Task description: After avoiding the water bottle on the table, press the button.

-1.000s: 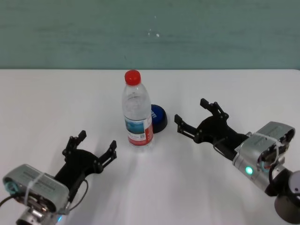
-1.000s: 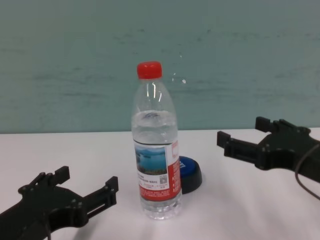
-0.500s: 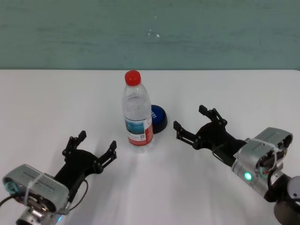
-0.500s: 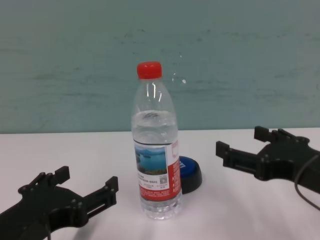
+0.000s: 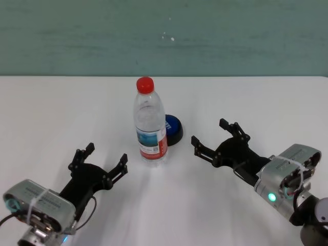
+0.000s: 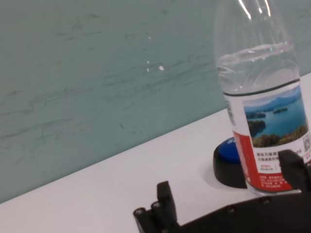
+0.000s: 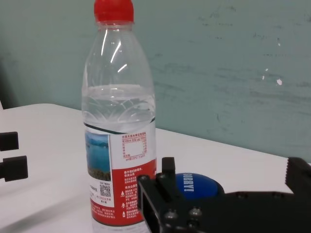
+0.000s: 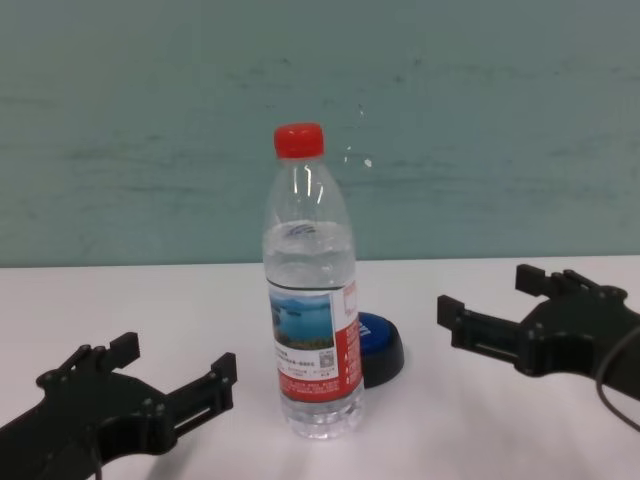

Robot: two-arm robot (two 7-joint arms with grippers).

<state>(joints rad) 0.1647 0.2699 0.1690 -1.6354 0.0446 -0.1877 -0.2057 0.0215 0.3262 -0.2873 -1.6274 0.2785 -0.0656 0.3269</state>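
The water bottle (image 5: 151,123), clear with a red cap, stands upright in the middle of the white table (image 5: 51,102). The blue button (image 5: 173,129) on its black base sits just behind and right of the bottle, touching or nearly touching it. My right gripper (image 5: 209,132) is open and empty, to the right of the button with a small gap, pointing toward it. In the right wrist view the bottle (image 7: 119,121) and button (image 7: 194,183) lie just past the fingers. My left gripper (image 5: 107,152) is open and empty, in front and left of the bottle.
A teal wall (image 5: 164,36) runs along the table's far edge. The chest view shows the bottle (image 8: 310,310) hiding the button's (image 8: 381,349) left part. Bare tabletop lies to the right of the button and behind it.
My right gripper has drawn back toward me and dropped lower, staying open and right of the button. The left arm, bottle and button have not moved.
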